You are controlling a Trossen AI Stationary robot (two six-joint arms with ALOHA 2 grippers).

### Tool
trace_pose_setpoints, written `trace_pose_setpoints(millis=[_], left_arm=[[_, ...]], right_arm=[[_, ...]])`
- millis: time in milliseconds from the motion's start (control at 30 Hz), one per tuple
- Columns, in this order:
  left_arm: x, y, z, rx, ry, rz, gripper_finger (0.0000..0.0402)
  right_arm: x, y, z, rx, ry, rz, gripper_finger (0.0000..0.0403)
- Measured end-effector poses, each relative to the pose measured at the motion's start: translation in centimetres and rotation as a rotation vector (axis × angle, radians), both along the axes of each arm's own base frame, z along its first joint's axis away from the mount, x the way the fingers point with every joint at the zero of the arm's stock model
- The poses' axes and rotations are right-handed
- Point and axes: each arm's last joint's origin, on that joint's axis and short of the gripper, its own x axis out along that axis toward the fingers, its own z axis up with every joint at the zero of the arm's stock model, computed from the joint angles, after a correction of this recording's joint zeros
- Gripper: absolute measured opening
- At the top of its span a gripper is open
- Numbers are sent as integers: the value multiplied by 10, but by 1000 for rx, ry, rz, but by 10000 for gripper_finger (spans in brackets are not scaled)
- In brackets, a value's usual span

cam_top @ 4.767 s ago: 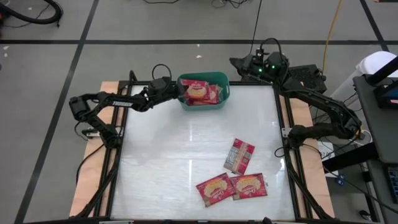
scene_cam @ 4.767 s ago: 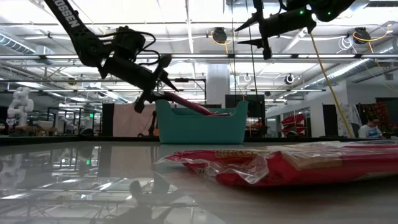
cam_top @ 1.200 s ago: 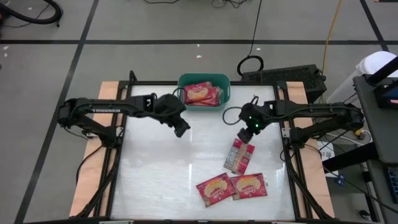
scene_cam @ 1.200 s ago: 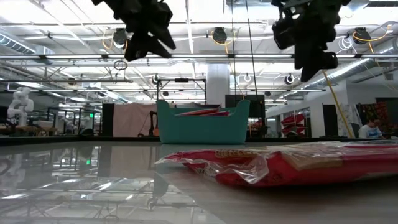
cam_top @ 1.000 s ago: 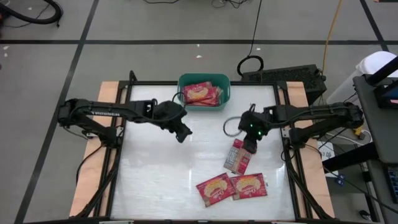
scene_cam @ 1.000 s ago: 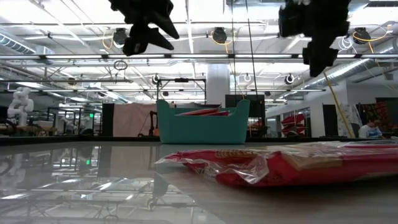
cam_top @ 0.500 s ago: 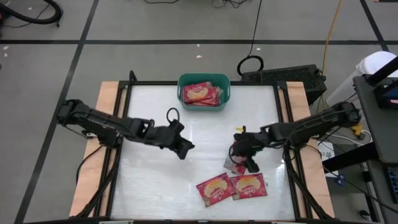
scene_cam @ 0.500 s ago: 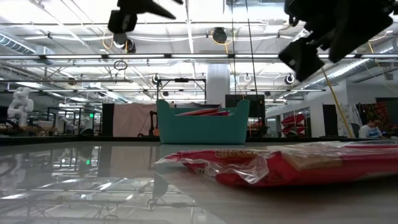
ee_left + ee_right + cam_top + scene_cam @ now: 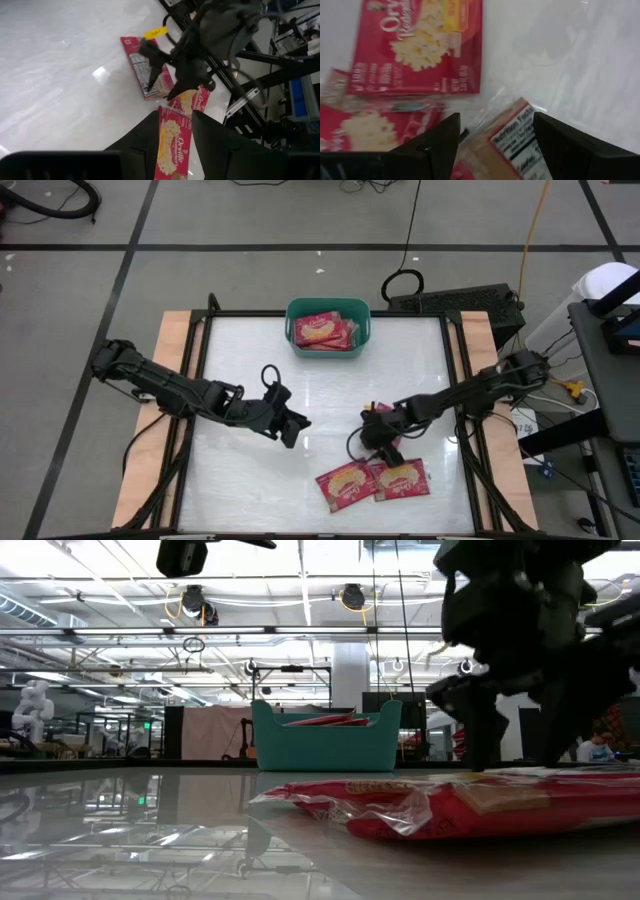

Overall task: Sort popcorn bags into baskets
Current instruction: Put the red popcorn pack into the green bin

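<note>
Our right gripper (image 9: 492,145) straddles the face-down popcorn bag (image 9: 512,145) with fingers spread (left gripper (image 9: 175,135) half-closed, empty), so slick film may slip.

The desk (image 9: 250,480) has a glossy white top that mirrors the ceiling lights, set in a black frame with bare wooden strips (image 9: 140,480) running along its left and right sides. It stands on a grey floor (image 9: 80,290) crossed by dark tape lines. A black cable (image 9: 412,220) and a yellow cable (image 9: 536,220) trail across the floor behind it, near a flat black box (image 9: 470,298) at the far right corner. In the low view, a wide hall opens beyond the desk, with round ceiling lamps (image 9: 352,596) and a white robot figure (image 9: 30,705) far off to the left. A person (image 9: 598,745) sits at the far right edge.
</note>
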Motion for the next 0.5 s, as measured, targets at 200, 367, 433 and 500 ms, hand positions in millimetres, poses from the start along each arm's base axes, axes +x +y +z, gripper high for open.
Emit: trace_pose_setpoints(millis=[200, 367, 433, 500], left_arm=[[0, 0, 0, -22, -2, 17, 118], [1, 2, 0, 0, -1, 11, 117], [1, 3, 0, 11, 0, 8, 118], [2, 5, 0, 21, 0, 9, 117]], right_arm=[[7, 0, -14, -67, -6, 4, 242], [8, 0, -21, -96, 9, 12, 219], [8, 0, -22, -98, 12, 10, 196], [8, 0, -22, -99, 12, 9, 165]])
